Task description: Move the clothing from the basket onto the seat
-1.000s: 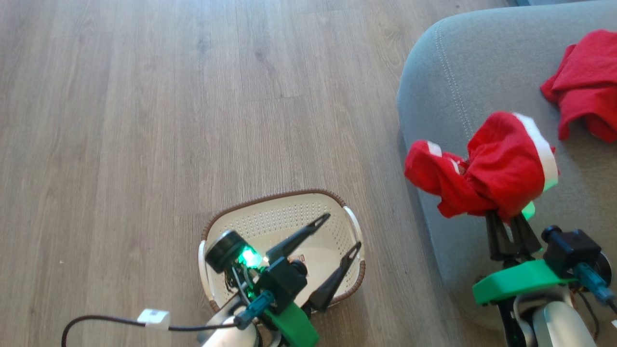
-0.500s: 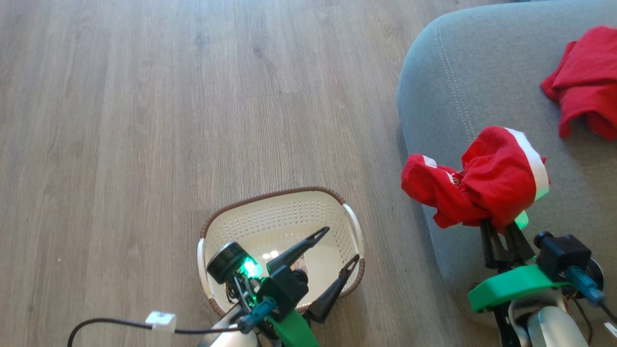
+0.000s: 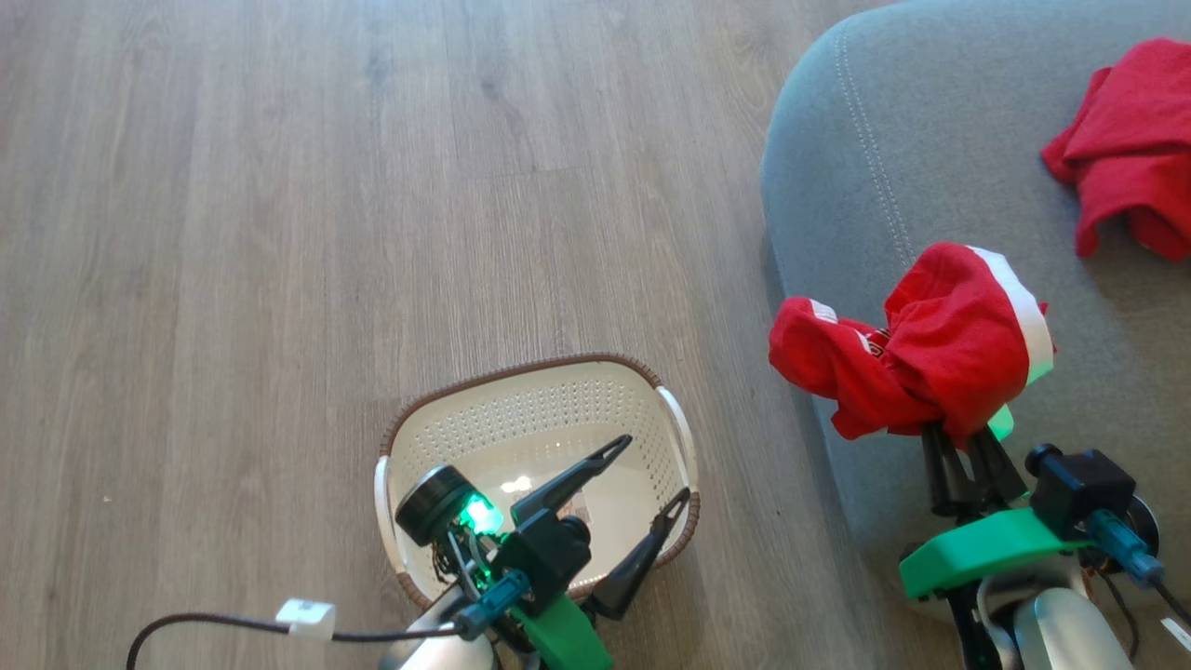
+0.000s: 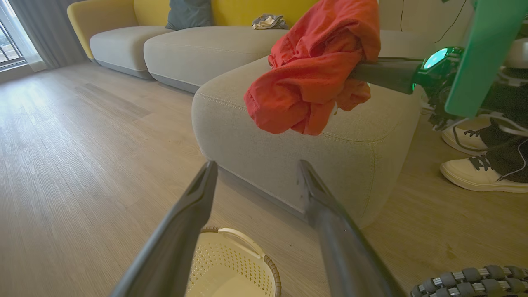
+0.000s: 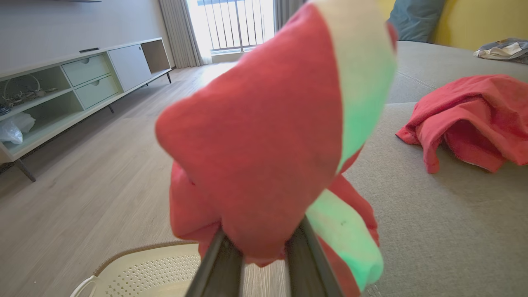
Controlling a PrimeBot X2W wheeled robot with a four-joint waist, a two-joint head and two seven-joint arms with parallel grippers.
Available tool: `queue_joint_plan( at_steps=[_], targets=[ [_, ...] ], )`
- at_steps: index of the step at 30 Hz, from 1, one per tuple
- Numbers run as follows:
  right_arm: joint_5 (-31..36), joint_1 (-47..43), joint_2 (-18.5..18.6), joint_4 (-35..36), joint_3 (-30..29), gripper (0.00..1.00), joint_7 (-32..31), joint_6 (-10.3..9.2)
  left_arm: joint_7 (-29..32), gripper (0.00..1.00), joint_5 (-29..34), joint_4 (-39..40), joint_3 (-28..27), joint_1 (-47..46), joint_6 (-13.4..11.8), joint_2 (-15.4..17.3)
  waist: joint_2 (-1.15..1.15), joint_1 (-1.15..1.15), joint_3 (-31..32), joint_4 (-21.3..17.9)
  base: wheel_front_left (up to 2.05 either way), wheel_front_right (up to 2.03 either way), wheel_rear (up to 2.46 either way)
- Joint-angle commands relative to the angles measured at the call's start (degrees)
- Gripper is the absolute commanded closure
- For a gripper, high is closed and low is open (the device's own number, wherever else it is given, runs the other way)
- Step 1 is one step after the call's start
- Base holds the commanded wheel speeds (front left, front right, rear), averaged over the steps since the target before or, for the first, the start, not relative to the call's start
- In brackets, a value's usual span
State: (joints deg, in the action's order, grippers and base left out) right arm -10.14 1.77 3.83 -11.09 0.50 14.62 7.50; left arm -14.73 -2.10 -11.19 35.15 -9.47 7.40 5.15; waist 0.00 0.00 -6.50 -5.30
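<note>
Where the left gripper (image 3: pixel 654 468) hangs: above the basket (image 3: pixel 558 409), its two dark fingers spread wide with nothing between them.
Basket: upright on the wood floor (image 3: pixel 279 233), left of the seat (image 3: pixel 930 140) and apart from it.
Striped garment (image 3: pixel 940 354): bunched around the fingers of the right gripper (image 3: pixel 966 447) and raised over the seat's near left edge. One lobe sticks out past that edge above the floor.
Right gripper: fingers nearly together, pinching the striped garment, their tips buried in the cloth.
Seat: grey cushion with a rounded corner and a line of pale stitching.
Plain garment (image 3: pixel 1130 158): crumpled on the seat toward its far right, well apart from the striped one.
</note>
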Motion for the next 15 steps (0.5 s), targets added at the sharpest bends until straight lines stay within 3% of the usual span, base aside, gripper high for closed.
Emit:
queue_joint_plan(
  at_steps=[1,15],
  targets=[
    [-0.2,2.2,0.2,1.8,1.5,1.0,0.4,-0.01,-0.3,0.0,0.2,2.2,-2.2,-1.9,0.0,-0.4,0.0,0.0,-0.1,-0.3,0.0,0.0,0.0],
    [0.9,2.7,0.1,3.8,0.3,1.0,0.4,-0.01,-0.3,0.0,0.8,2.8,-2.7,-2.6,-0.1,0.4,0.0,0.0,-2.0,-8.6,0.0,0.0,0.0]
  ],
)
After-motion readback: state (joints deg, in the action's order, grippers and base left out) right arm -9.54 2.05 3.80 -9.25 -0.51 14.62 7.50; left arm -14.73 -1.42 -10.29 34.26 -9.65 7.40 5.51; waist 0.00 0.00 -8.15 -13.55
